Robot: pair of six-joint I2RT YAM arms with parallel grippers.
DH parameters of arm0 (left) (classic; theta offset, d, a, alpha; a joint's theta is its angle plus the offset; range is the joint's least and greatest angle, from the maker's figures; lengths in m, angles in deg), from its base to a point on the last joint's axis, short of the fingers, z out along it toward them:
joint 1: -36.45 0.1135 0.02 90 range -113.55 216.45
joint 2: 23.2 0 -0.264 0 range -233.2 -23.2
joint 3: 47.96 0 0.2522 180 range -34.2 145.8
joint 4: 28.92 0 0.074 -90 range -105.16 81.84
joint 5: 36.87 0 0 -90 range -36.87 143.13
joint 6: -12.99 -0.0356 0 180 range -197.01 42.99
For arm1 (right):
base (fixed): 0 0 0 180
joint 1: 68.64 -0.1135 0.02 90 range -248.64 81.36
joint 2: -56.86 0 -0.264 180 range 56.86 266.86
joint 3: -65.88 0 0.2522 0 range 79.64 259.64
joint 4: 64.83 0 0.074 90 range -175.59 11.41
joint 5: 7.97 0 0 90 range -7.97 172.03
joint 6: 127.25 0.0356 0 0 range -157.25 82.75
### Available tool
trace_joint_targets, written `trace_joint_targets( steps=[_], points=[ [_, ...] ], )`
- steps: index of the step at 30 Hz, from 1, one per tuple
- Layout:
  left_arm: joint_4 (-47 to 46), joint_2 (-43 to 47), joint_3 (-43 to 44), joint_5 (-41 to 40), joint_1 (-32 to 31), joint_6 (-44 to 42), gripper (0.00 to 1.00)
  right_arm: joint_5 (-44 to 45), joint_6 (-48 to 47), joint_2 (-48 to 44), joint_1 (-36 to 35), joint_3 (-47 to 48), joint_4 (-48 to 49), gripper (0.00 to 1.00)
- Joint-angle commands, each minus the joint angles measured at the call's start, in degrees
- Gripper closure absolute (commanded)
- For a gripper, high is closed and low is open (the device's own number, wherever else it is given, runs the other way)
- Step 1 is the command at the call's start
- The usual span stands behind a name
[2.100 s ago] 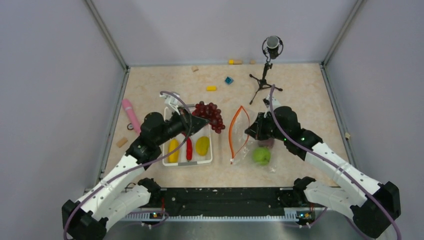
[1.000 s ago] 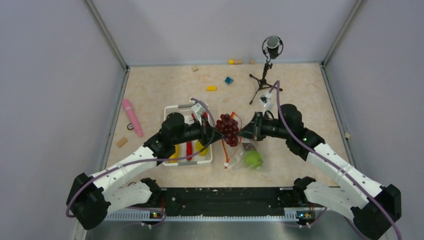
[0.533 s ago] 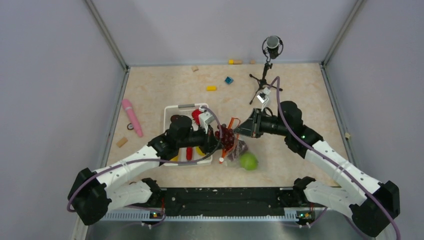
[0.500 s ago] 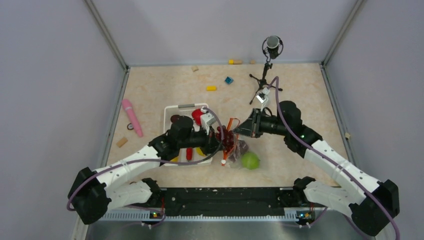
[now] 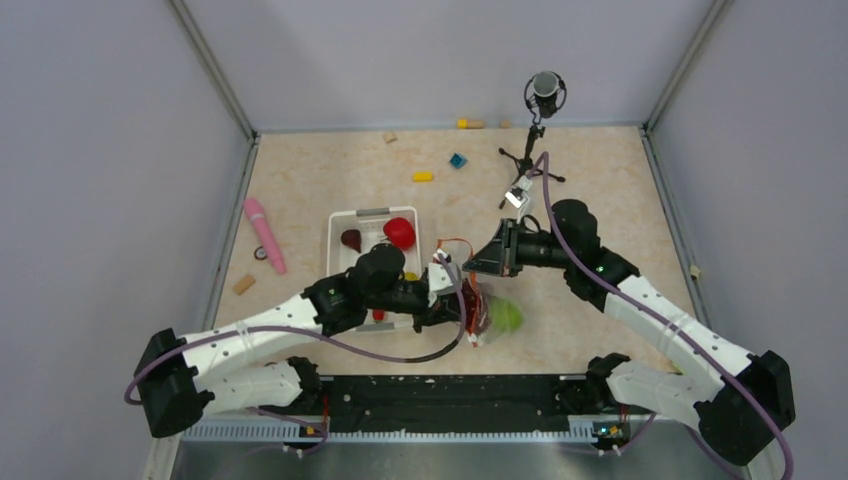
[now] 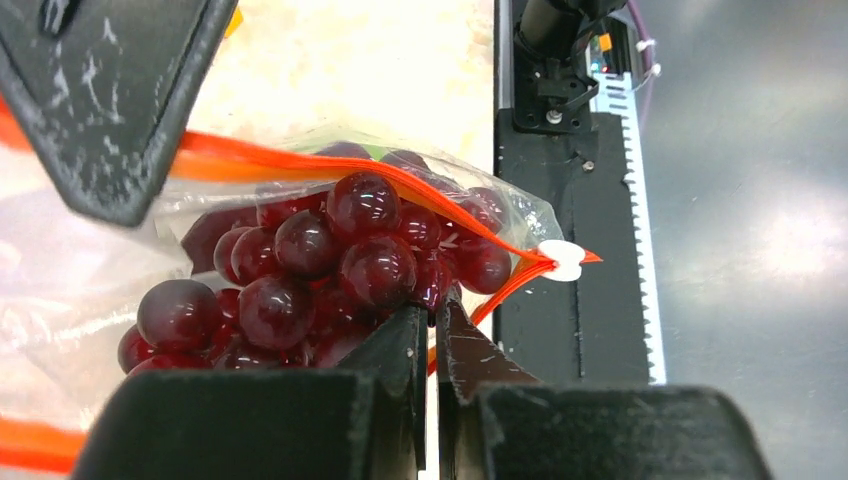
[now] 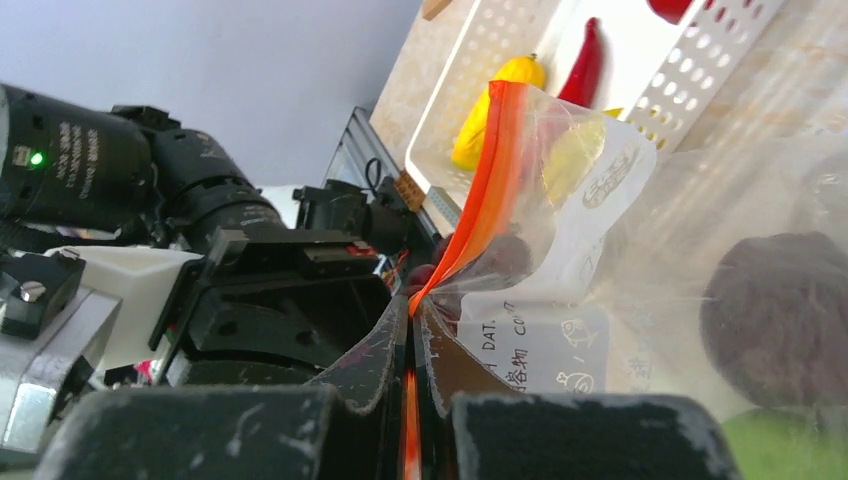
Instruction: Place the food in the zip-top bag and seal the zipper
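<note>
The clear zip-top bag (image 5: 490, 312) lies right of the white basket (image 5: 338, 225). My right gripper (image 5: 468, 266) is shut on its orange-red zipper (image 7: 487, 185) and holds the mouth edge up (image 7: 410, 305). My left gripper (image 5: 455, 300) is shut on the dark purple grapes (image 6: 320, 265) at their stem (image 6: 432, 308), and the bunch sits in the bag's mouth between the zipper strips (image 6: 440, 205). A green fruit (image 5: 506, 315) and a maroon fruit (image 7: 780, 320) are inside the bag. The red apple (image 5: 399, 232) and another maroon fruit (image 5: 351, 240) sit in the basket, with a yellow piece (image 7: 500, 100) and a red chili (image 7: 588, 60).
A pink stick (image 5: 264, 233) lies left of the basket. A microphone on a tripod (image 5: 530, 150) stands behind the right arm. Small yellow (image 5: 423, 177) and blue (image 5: 458, 160) blocks lie at the back. The black rail (image 6: 570, 200) runs along the near table edge.
My left gripper has carried the grapes from above the basket rightward and down into the bag's mouth. My right gripper has lifted the zipper edge, and the bag has shifted toward the near edge.
</note>
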Motion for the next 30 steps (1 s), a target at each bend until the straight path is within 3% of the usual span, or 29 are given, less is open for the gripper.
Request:
trace_joint_targets(
  steps=[1, 7, 11, 12, 14, 16, 18, 22, 26, 30],
  points=[
    [2.3, -4.2, 6.7, 3.0, -0.6, -11.8, 1.00, -7.8, -1.1, -0.1, 1.0, 0.4, 6.6, 1.00],
    [6.3, -9.5, 12.1, 2.3, -0.6, -17.4, 1.00, -10.0, -3.6, -0.7, 0.9, 0.2, 3.5, 1.00],
    [5.0, -11.0, 12.9, -5.6, -0.6, -12.4, 0.97, -8.8, -4.4, -1.7, 0.9, 0.1, 1.2, 1.00],
    [4.6, -11.1, 12.7, -8.1, -0.6, -10.3, 0.85, -8.1, -4.7, -2.1, 1.0, 0.2, 0.7, 1.00],
    [3.2, -10.6, 11.7, -12.1, -0.6, -6.0, 0.43, -5.0, -5.4, -2.9, 1.0, 0.9, -1.5, 1.00],
    [1.9, -9.1, 10.4, -15.1, -0.6, -2.0, 0.13, -1.3, -6.4, -3.4, 0.9, 2.1, -4.6, 1.00],
    [1.2, -6.9, 9.2, -19.1, -0.6, 2.2, 0.03, 3.0, -7.4, -3.9, 1.0, 3.2, -7.8, 1.00],
    [-0.2, -2.0, 7.1, -28.4, -0.6, 10.1, 0.02, 8.3, -9.5, -4.0, 1.0, 4.8, -12.5, 1.00],
    [0.6, 0.3, 5.6, -44.9, -0.6, 22.4, 0.02, 9.8, -10.3, -4.3, 1.0, 5.8, -13.8, 1.00],
    [6.0, -0.3, 6.0, -51.3, -0.4, 29.7, 0.02, 11.9, -10.6, -4.6, 1.0, 7.0, -15.4, 1.00]
  ],
)
